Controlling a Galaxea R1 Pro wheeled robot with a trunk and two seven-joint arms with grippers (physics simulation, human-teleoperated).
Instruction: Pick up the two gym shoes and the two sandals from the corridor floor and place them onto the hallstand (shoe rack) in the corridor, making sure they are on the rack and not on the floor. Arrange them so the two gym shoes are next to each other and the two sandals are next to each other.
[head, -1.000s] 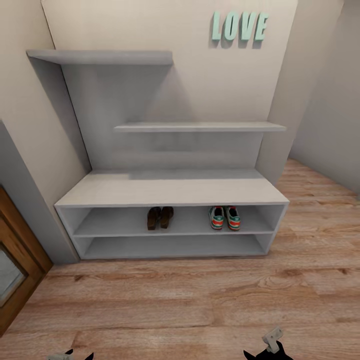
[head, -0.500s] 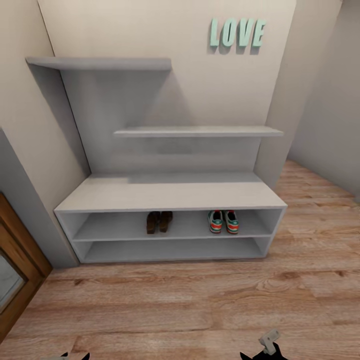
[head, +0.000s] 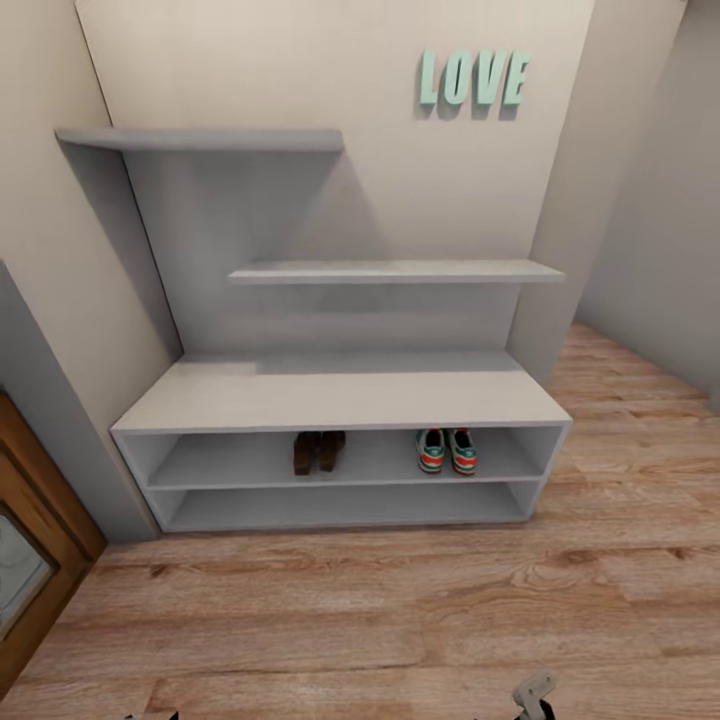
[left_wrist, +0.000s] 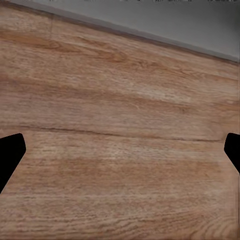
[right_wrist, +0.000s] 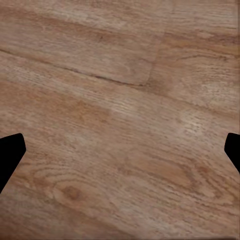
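So the biggest thing here is the corridor floor, light brown wood planks running across the whole lower part of the head view, and as far as I can see there isn't a single shoe lying on it. Next up is the hallstand, the wide pale grey unit against the wall with a bench top, two open tiers underneath and two stepped shelves above, plus some mint LOVE letters on the wall over it. A bit of brown door frame pokes in just beside the unit. On the upper of the two open tiers sit the gym shoes, side by side and touching or near enough, toward the right end. The sandals are on that same tier, also paired up right next to each other, about mid-shelf, well apart from the sneakers. The lower tier looks bare. Going by that, I'd say the job is basically done: all four are on the rack, off the floor, each pair together, nothing obvious left to do. The left gripper in its wrist view has its fingers spread wide with just plank between them, so it's carrying nothing. Same story for the right gripper, fingers wide apart over bare wood, nothing in its grasp.
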